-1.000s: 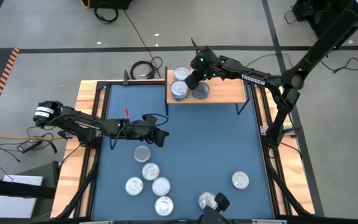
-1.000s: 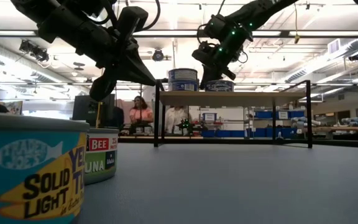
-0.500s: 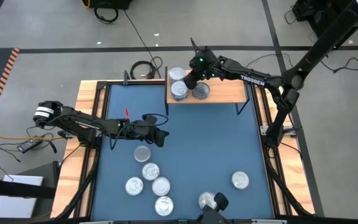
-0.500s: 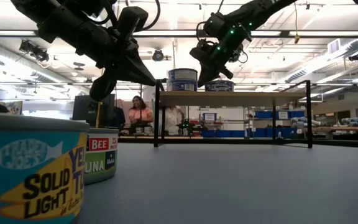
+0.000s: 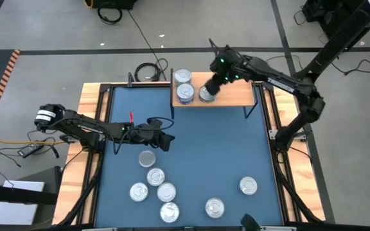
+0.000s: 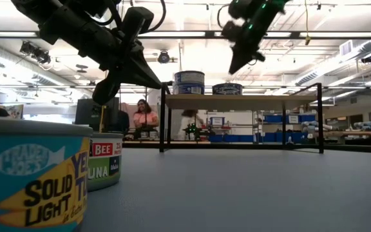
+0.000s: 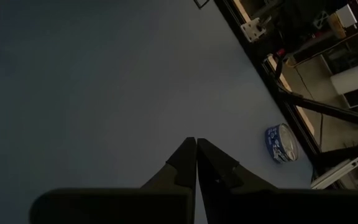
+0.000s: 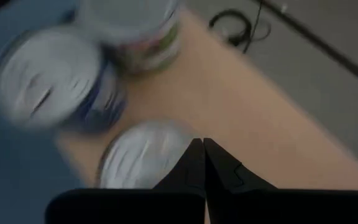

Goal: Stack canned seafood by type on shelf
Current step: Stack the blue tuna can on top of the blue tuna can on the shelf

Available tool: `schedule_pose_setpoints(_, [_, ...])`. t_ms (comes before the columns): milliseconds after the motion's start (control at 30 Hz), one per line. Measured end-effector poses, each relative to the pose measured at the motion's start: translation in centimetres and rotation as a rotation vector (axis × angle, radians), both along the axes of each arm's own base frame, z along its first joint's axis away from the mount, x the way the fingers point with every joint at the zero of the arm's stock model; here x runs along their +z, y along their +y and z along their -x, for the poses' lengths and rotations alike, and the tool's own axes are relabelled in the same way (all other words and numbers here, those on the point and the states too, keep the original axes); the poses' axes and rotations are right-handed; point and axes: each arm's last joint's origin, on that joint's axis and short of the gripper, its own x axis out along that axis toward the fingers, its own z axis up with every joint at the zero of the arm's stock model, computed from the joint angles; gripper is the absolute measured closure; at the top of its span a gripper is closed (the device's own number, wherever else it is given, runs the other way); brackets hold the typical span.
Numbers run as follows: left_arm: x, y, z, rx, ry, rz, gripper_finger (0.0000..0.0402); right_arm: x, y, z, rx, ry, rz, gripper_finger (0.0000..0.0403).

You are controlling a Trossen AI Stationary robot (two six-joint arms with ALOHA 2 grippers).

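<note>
Cans (image 5: pixel 186 85) sit on the shelf top's (image 5: pixel 236 96) left half; both closed, empty grippers, right gripper (image 5: pixel 209 90) and left gripper (image 5: pixel 169 144), should pick matching cans gently.

Grey concrete floor (image 5: pixel 56 25) with taped lines surrounds the blue surface (image 5: pixel 198 147); black cables (image 5: pixel 148 69) lie on it. Beyond, long ceiling lights (image 6: pixel 172 33) brighten a workshop with blue bins (image 6: pixel 282 118).
</note>
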Motion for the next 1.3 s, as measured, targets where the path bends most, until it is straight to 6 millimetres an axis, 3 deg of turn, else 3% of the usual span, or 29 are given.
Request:
schedule_pose_setpoints(167, [0.0, -0.1, 0.0, -0.032, -0.001, 0.026, 0.0385, 1.8, 5.1, 2.2, 0.136, 0.057, -0.113, 0.0403])
schedule_pose_setpoints(267, [0.0, -0.2, 0.0, -0.07, 0.0, 0.047, 0.0385, 3.0, 8.8, 4.7, 0.174, 0.002, -0.187, 0.0403])
schedule_pose_setpoints(367, [0.0, -0.3, -0.1, -0.093, -0.005, 0.061, 0.0385, 2.8, 12.7, 7.4, 0.182, -0.059, -0.293, 0.0403])
schedule_pose_setpoints(533, [0.7, -0.5, -0.4, -0.136, -0.079, 0.085, 0.0385, 0.7, 18.4, 12.0, 0.13, -0.187, -0.488, 0.0403])
schedule_pose_setpoints(633, [1.2, -0.6, -0.6, -0.176, -0.135, 0.101, 0.0385, -1.5, 21.2, 13.6, 0.145, -0.219, -0.645, 0.0403])
schedule_pose_setpoints(733, [1.7, -0.7, -0.8, -0.191, -0.189, 0.11, 0.0385, -4.0, 23.5, 14.8, 0.116, -0.146, -0.748, 0.0403])
schedule_pose_setpoints(933, [2.1, -0.6, -0.9, -0.16, -0.234, 0.117, 0.0385, -8.8, 27.1, 15.4, 0.028, 0.015, -0.746, 0.0403])
schedule_pose_setpoints(1300, [2.1, -0.6, -0.9, -0.138, -0.239, 0.136, 0.0385, -13.7, 32.3, 14.3, 0.024, 0.212, -0.683, 0.0403])
